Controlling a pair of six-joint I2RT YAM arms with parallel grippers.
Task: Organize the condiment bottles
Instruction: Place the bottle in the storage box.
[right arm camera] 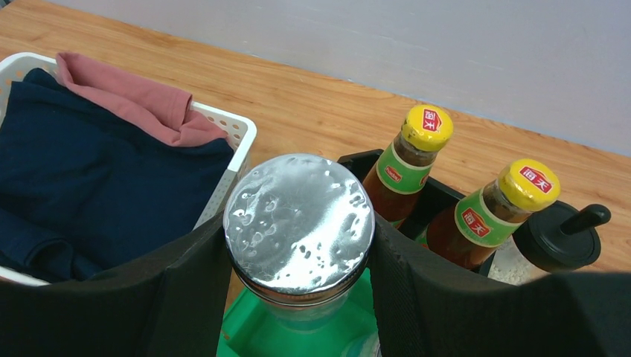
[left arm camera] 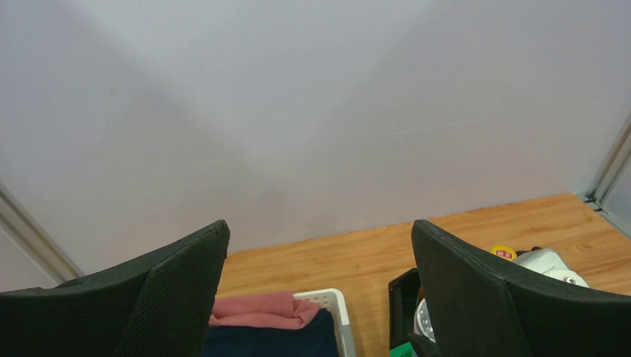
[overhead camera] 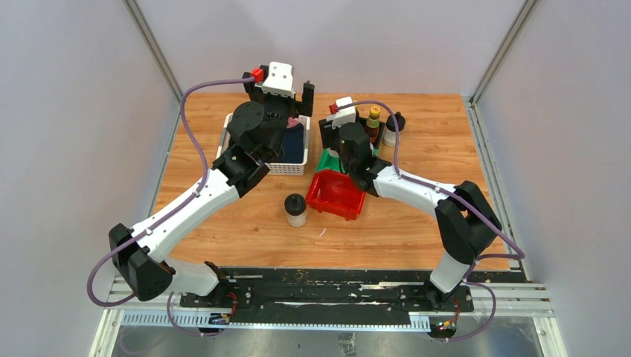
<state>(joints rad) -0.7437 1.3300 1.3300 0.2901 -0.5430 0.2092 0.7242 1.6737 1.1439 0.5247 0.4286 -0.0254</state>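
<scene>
My right gripper [right arm camera: 300, 232] is shut on a clear shaker with a silver lid [right arm camera: 298, 208] and holds it upright over the green bin [right arm camera: 249, 336]. Two slim dark sauce bottles with yellow caps [right arm camera: 408, 167] [right arm camera: 487, 216] stand in the black bin [right arm camera: 356, 159] just beyond. A black-lidded jar [right arm camera: 556, 238] stands to their right. Another black-lidded pale jar [overhead camera: 295, 209] stands alone on the table, left of the red bin. My left gripper [overhead camera: 283, 103] hangs open and empty above the far end of the white basket; its fingers [left arm camera: 186, 286] are spread wide.
The white basket [overhead camera: 287, 168] of dark blue and pink cloth sits left of the bins. The red bin [overhead camera: 335, 195] lies nearest me, with the green bin [overhead camera: 326, 161] and the black bin [overhead camera: 324, 128] behind it. Grey walls close in the table's far edge and sides.
</scene>
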